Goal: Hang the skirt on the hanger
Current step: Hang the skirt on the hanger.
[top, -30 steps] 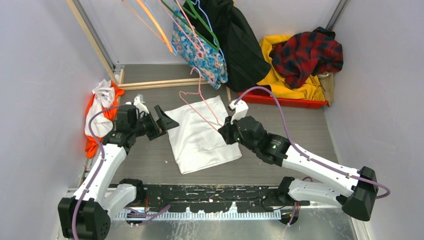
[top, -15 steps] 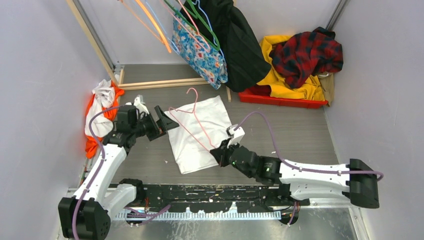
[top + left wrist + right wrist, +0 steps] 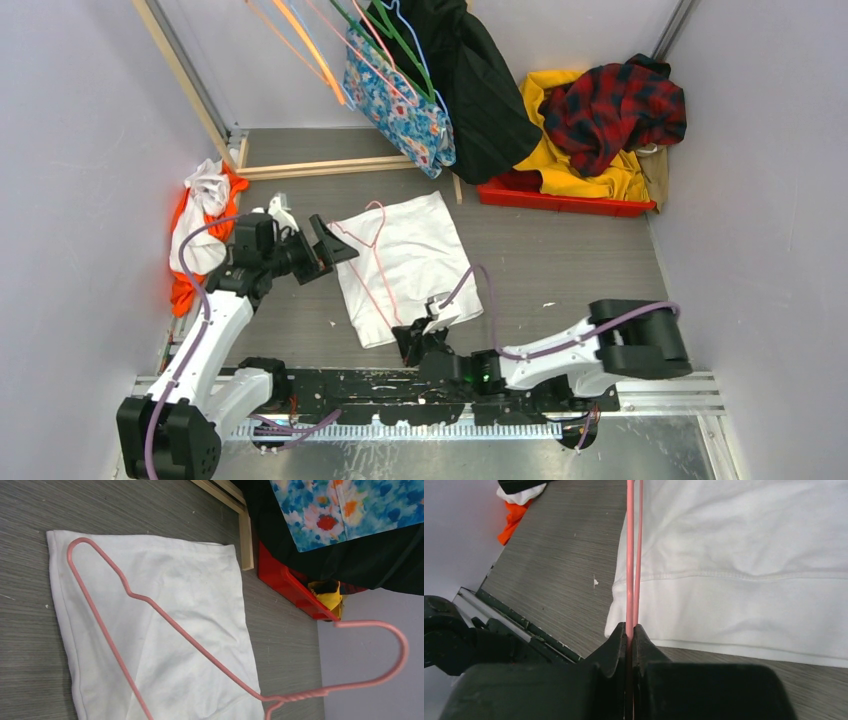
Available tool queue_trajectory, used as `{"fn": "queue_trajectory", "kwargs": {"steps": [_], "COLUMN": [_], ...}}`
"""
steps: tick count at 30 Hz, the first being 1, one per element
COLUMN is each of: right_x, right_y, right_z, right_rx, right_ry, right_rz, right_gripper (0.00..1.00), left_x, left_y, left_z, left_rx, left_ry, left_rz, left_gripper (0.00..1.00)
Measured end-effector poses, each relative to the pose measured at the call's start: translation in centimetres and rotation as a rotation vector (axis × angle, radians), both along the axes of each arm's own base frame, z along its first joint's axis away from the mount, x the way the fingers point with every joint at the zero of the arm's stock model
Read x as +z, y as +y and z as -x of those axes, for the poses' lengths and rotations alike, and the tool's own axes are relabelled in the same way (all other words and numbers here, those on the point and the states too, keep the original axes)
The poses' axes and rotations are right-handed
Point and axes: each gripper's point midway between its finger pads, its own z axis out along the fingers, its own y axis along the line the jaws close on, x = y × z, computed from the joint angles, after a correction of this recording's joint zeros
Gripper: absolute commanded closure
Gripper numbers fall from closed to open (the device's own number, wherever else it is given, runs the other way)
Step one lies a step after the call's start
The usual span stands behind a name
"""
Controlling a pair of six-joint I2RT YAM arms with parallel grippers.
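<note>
The skirt [image 3: 395, 95] lies flat in the middle, its long axis slanting from 11 to 5. The right gripper [image 3: 408, 338] pinches the pink hanger [image 3: 630, 555], whose hook points toward 12. The hanger is now dragged back toward 6 across the white skirt [image 3: 420, 250]. The left gripper [image 3: 332, 243] stays spread.

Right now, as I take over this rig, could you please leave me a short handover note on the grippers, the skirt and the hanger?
Left gripper: open, holding nothing, by the far left corner of the white skirt.
Right gripper: shut on the wire of the pink hanger, at the near edge of the table.
The pink hanger extends over the white skirt.
The skirt lies flat on the table under that hanger.
Done: hanger gripped. Left: skirt not yet on it.
</note>
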Motion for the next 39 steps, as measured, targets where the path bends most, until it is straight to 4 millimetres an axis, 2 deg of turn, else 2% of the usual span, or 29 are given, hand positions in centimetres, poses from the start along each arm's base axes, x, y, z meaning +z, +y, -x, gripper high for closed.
{"fn": "queue_trajectory", "kwargs": {"steps": [4,12,16,19,23,27,35,39], "right_x": [-1.7,-2.8,-3.9,-3.9,-4.6,-5.8,-6.5,-7.4], "right_y": [2.3,7.0,7.9,8.6,8.3,6.7,5.0,5.0], "right_z": [0.3,1.9,3.1,4.7,6.2,6.8,5.7,5.3], "right_rx": [-0.004,0.027,0.008,-0.012,-0.041,-0.097,-0.189,-0.207], "right_ry": [0.013,0.04,0.056,0.068,0.09,0.076,0.031,0.021], "right_rz": [-0.018,-0.104,-0.117,-0.139,-0.155,-0.116,-0.072,-0.045], "right_gripper": [0.99,0.99,0.99,0.99,0.99,0.99,0.99,0.99], "left_x": [0.6,1.3,1.0,0.9,0.8,0.6,0.4,0.4], "left_y": [0.0,0.0,0.0,0.0,0.0,-0.1,-0.1,-0.1], "left_z": [0.2,0.5,0.7,0.7,0.9,0.9,0.9,0.9], "left_rx": [-0.003,-0.013,-0.019,-0.021,-0.025,-0.03,-0.031,-0.03], "left_ry": [-0.022,-0.063,-0.053,-0.048,-0.044,-0.032,-0.018,-0.016], "left_rz": [0.004,0.002,0.004,0.008,0.008,0.011,0.013,0.015], "left_gripper": [0.01,0.01,0.01,0.0,0.0,0.0,0.01,0.01]}}
